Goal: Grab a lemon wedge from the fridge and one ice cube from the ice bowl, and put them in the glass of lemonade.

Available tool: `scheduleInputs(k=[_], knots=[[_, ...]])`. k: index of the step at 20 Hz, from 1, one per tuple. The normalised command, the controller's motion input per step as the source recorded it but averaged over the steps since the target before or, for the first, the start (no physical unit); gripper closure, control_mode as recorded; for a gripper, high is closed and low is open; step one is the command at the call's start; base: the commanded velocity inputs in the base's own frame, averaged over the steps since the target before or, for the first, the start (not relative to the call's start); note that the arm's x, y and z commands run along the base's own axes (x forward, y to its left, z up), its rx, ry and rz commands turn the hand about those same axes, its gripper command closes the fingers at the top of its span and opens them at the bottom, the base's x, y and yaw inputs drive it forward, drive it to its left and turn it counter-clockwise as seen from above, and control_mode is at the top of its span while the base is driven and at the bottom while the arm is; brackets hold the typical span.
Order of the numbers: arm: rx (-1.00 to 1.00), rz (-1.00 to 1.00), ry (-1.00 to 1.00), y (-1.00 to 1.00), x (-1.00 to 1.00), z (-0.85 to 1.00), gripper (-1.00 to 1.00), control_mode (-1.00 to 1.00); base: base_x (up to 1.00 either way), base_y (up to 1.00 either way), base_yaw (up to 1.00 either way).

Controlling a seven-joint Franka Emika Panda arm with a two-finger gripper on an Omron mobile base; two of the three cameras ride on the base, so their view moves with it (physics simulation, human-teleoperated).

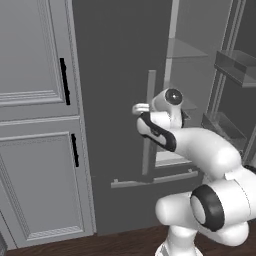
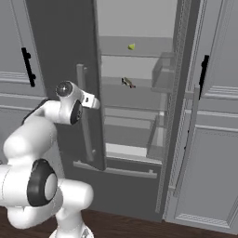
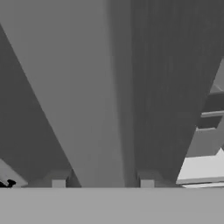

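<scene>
Our jaws pinch the fridge (image 2: 60, 69) door's handle (image 3: 92, 100) — we may slip off, or bump the lemon wedge (image 2: 132, 46) later.

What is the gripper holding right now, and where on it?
The gripper is closed around the fridge door's long pale handle, its fingertips on either side of the bar, partway along its length.

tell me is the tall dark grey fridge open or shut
Open: the tall dark grey fridge has its doors swung apart, showing shelves and a tiny yellow lemon wedge.
</scene>
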Motion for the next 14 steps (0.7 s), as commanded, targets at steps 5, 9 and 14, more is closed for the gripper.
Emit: scheduleInputs(k=[5, 9, 14], knots=[[0.07, 0.00, 0.00, 0.63, -1.00, 0.73, 1.00, -1.00, 0.00, 0.00, 0.00], [0.04, 0.00, 0.00, 0.65, -0.95, 0.81, 1.00, -1.00, 0.00, 0.00, 0.00], [-0.08, 0.06, -0.08, 0.69, -0.81, 0.73, 1.00, -1.00, 0.00, 0.00, 0.00]])
